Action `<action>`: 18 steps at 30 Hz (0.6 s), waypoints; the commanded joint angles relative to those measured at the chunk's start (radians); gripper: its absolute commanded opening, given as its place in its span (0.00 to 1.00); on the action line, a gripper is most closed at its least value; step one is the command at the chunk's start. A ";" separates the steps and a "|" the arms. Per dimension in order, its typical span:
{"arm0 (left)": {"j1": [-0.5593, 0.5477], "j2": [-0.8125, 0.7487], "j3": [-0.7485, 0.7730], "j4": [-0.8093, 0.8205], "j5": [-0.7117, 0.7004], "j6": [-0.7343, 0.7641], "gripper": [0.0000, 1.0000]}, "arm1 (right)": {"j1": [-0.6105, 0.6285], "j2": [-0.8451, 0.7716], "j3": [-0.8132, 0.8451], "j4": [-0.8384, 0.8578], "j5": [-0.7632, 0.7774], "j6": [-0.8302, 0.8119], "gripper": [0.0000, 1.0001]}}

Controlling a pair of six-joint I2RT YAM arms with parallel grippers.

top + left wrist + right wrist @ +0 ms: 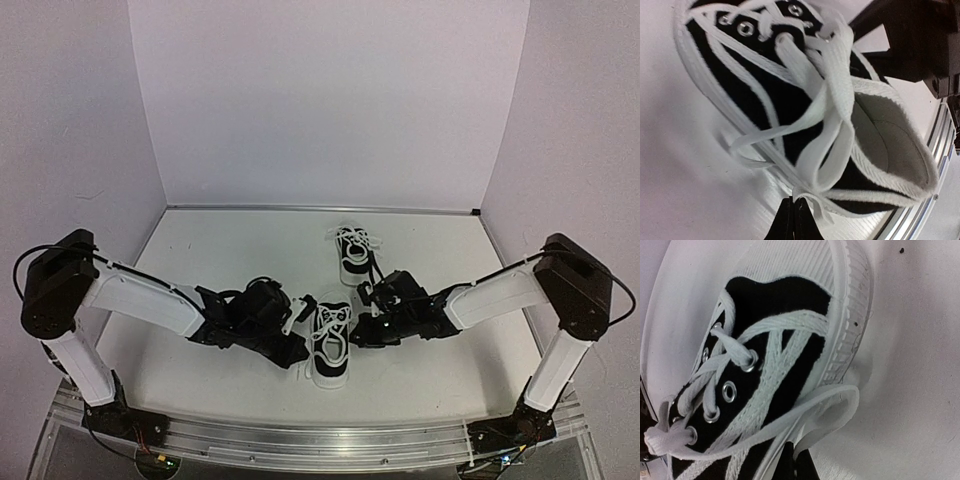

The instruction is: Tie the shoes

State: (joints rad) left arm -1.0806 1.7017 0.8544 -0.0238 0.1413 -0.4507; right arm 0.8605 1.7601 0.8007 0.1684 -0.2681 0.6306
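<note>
While two shoes [330, 350] [352, 252] sit apart, two shut tools [793, 202] [795, 447] pinch one's laces [835, 90].

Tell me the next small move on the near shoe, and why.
Probably pull both claws slightly outward, away from the near shoe. The left claw looks shut on a lace strand, the right claw sits at the base of a slack loop, and no knot is tight yet.

Near shoe [331, 345]: black, white sole, white laces [835, 115] loose, mid-desk by front edge. Far shoe [354, 252]: same, toward back edge.
</note>
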 commanded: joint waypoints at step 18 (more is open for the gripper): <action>0.354 -0.592 -0.145 -0.438 -0.530 -0.325 0.00 | -0.132 -0.942 -0.363 -0.505 0.433 0.423 0.00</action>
State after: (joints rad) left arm -0.7616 1.1153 0.7185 -0.3020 -0.2682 -0.6907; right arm 0.7334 0.8802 0.4939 -0.1817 0.0753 0.8940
